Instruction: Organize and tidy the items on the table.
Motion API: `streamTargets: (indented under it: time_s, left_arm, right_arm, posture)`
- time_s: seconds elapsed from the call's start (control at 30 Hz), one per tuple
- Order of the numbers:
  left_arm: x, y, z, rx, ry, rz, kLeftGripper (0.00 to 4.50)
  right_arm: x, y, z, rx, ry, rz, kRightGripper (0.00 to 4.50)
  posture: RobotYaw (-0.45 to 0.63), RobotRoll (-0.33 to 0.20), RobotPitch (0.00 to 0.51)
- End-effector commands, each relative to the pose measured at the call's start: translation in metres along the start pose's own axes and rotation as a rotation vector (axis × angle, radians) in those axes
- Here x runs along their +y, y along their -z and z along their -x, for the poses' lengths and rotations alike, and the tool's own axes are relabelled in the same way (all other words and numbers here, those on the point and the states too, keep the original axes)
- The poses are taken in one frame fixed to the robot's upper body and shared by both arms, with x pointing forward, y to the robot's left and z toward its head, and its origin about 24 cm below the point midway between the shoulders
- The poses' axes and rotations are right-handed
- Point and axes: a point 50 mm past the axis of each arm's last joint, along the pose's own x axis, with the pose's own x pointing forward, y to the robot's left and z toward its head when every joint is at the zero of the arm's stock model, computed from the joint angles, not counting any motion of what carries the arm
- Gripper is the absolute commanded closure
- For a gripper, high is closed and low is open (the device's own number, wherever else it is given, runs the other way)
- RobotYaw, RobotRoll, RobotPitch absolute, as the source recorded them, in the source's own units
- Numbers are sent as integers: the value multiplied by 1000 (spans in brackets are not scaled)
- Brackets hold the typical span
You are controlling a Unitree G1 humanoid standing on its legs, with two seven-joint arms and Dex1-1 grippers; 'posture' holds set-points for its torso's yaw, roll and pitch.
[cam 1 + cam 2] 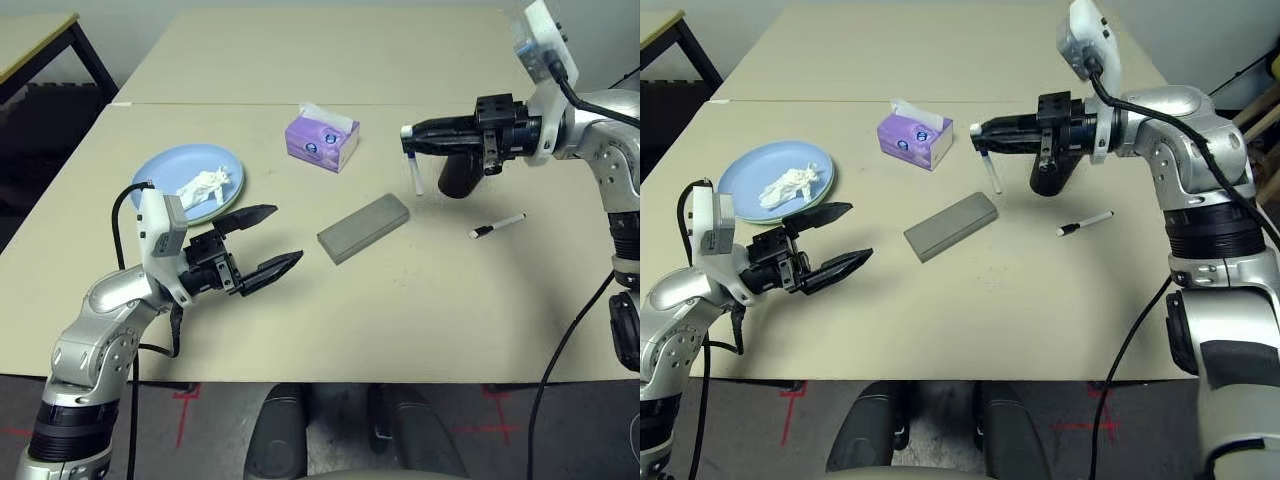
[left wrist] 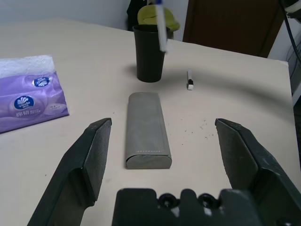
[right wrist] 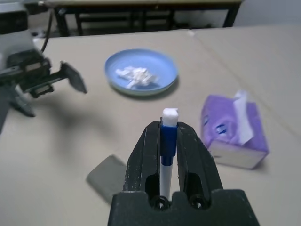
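over table (image 1: 420,300), right claw (image 1: 408,140) level

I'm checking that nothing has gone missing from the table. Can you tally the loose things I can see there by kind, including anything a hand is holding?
Plates: 2, the blue plate and a green one under it
Tissues: 1, the crumpled tissue on the blue plate
Tissue boxes: 1, the purple box
Cases: 1, the grey case
Cups: 1, the black cup
Markers: 2, one lying on the table, one held in the right hand
Total: 8
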Motion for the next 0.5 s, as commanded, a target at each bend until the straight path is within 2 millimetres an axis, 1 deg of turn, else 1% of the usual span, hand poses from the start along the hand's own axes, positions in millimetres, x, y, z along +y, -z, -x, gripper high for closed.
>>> streamTargets:
  time_s: [0.03, 0.23, 0.37, 0.5]
  left_arm:
    - [-1, 0, -1, 11, 16, -10, 0]
    - [-1, 0, -1, 15, 19, -10, 0]
    - [0, 0, -1, 18, 19, -12, 0]
    - [0, 0, -1, 21, 17, -12, 0]
  right_arm:
    - [-13, -7, 7, -78, 137, 62, 4184]
    - [-30, -6, 15, -190, 365, 134, 4184]
    - [-38, -1, 26, -205, 490, 153, 4184]
    - [-40, 6, 40, -203, 577, 159, 4184]
  posture:
    - [116, 0, 151]
    - [116, 0, 151]
    - [111, 0, 152]
    - [111, 0, 152]
